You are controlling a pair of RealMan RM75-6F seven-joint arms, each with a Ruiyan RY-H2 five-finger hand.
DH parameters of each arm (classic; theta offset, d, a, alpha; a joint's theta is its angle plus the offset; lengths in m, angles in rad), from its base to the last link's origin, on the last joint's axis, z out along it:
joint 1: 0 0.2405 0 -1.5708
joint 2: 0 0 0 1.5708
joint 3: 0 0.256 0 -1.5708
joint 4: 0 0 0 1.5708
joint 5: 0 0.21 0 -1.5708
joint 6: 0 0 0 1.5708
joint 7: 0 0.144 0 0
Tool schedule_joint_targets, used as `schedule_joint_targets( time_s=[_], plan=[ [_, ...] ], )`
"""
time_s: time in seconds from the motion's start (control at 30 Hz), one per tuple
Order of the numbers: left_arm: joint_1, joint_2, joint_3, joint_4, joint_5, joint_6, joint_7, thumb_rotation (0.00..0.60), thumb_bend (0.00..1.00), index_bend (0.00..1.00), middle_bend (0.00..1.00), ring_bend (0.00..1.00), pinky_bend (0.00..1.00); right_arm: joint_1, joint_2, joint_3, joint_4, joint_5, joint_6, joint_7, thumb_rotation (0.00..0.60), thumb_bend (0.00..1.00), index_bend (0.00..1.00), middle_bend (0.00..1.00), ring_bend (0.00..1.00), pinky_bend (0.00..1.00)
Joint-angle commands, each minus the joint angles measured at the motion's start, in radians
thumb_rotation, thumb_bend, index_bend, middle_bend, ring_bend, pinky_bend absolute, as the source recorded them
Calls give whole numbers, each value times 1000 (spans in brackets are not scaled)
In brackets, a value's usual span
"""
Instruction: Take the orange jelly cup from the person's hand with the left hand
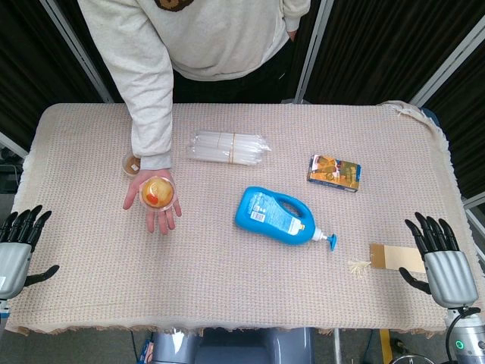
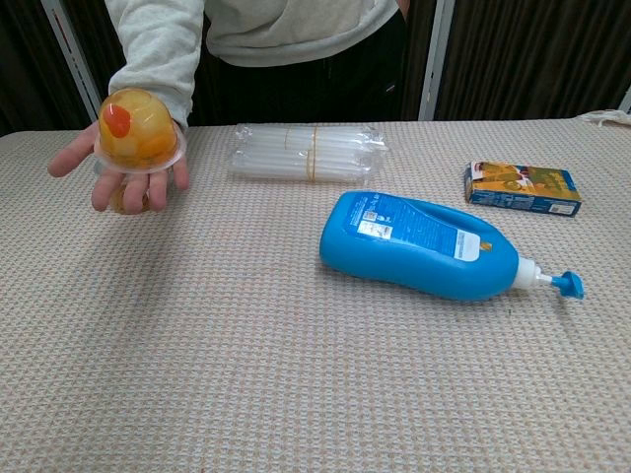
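The orange jelly cup (image 1: 158,192) is sitting dome-up on the person's hand (image 1: 154,203), which is lying palm up over the bench (image 1: 227,288). It is lying ahead of the left robot hand (image 1: 18,244) and off toward the robot's right, well apart from it, with bare bench cloth between the two. In the chest view the cup (image 2: 138,126) is showing a red piece and orange pieces inside its clear shell, and the palm (image 2: 110,168) is carrying it above the cloth.

The left robot hand is hovering at the near left edge of the bench, its fingers spread and pointing away from the robot, holding nothing and touching nothing. The right robot hand (image 1: 439,256) is waiting at the near right edge, fingers likewise splayed and free, just beside a small brown card (image 1: 394,258).

Between the two robot hands, farther out, a blue pump bottle (image 1: 276,216) is lying on its side. Beyond it are resting a bundle of clear tubes (image 1: 227,146) and a small printed carton (image 1: 334,173).
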Motion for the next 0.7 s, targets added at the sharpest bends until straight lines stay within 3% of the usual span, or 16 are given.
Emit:
schedule_joint_targets(
  time_s=[0.03,0.7],
  plan=[
    [0,1,3,0,1,-2,0,600,134,0,0,0,0,0,0,0,0,0,1,-2,600,111,80,0,0,0],
    [-4,6,7,-4,-9,-23,3,600,133,0,0,0,0,1,-3,0,6,-5,4,-23,600,112,81,0,0,0]
  ],
)
